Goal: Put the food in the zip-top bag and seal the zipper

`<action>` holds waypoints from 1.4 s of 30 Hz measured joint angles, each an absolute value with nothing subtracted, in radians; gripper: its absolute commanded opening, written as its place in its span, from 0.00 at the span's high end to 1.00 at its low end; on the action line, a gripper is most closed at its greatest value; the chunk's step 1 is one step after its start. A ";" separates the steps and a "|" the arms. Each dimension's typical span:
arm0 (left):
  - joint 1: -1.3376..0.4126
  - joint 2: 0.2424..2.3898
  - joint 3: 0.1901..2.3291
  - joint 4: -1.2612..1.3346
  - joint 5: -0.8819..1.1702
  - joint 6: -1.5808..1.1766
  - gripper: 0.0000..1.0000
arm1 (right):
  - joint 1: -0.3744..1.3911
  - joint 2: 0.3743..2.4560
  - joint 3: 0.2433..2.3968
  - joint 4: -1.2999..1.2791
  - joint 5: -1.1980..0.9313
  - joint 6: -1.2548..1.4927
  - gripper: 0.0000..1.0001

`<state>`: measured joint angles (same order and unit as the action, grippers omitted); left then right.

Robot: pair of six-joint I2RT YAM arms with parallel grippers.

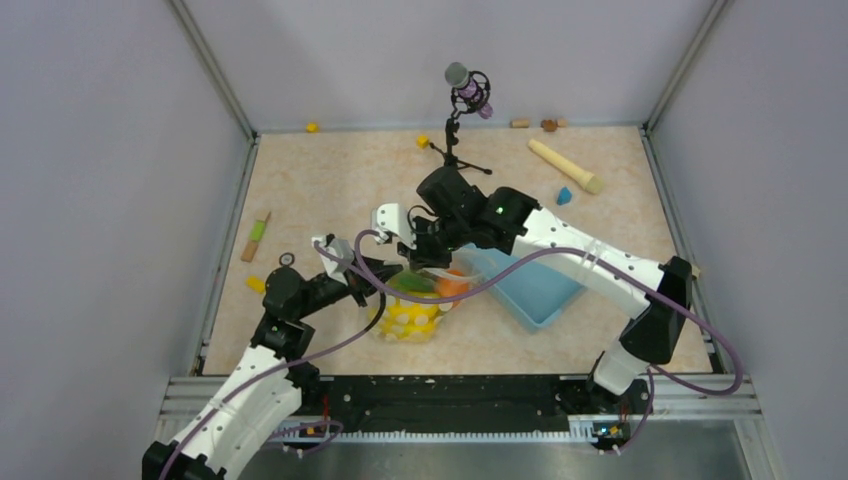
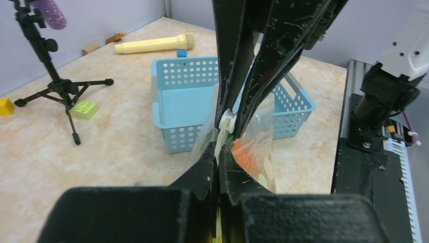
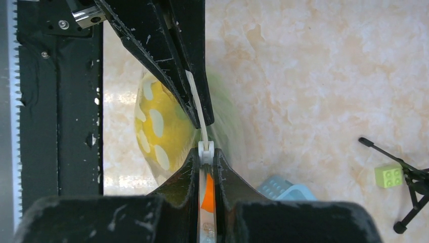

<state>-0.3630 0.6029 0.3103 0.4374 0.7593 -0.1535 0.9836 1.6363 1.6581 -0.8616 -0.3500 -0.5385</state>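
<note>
left gripper (image 2: 219, 158) clamped shut on thin whitish zipper strip (image 3: 201, 114). right gripper (image 3: 205, 154) pinched on the same strip at its white slider (image 3: 206, 148), tips almost meeting. Clear white-dotted plastic zip-top bag (image 1: 410, 320) sits beneath them with yellow and orange toy food (image 3: 162, 126) inside. Light blue plastic basket (image 1: 540, 295) is at the bag's 3 o'clock in the top view.

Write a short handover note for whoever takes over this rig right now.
The left end effector is shut on the zipper strip.
The right end effector is shut on the zipper at its white slider.
The zip-top bag sits beside the blue basket, hanging from the two grips.
Done: yellow, orange and green food shows inside the bag.
Left: run the slider along the zipper. How much is sealed cannot be told.
</note>
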 measured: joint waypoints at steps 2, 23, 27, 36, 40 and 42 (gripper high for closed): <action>-0.367 0.588 0.300 0.438 0.722 -0.160 1.00 | 0.991 1.636 1.658 -0.860 -0.324 -0.554 0.95; -0.375 0.545 0.256 0.437 0.626 -0.173 1.00 | 0.887 1.544 1.388 -0.814 -0.307 -0.646 0.91; -0.374 0.537 0.255 0.433 0.619 -0.173 1.00 | 0.864 1.520 1.347 -0.850 -0.275 -0.662 0.91; -0.374 0.498 0.238 0.423 0.470 -0.197 1.00 | 0.788 1.499 1.296 -0.851 -0.215 -0.634 0.91; -0.374 0.498 0.234 0.418 0.381 -0.216 1.00 | 0.780 1.495 1.269 -0.838 -0.181 -0.614 0.91; -0.374 0.499 0.233 0.415 0.330 -0.229 1.00 | 0.775 1.483 1.254 -0.830 -0.169 -0.606 0.91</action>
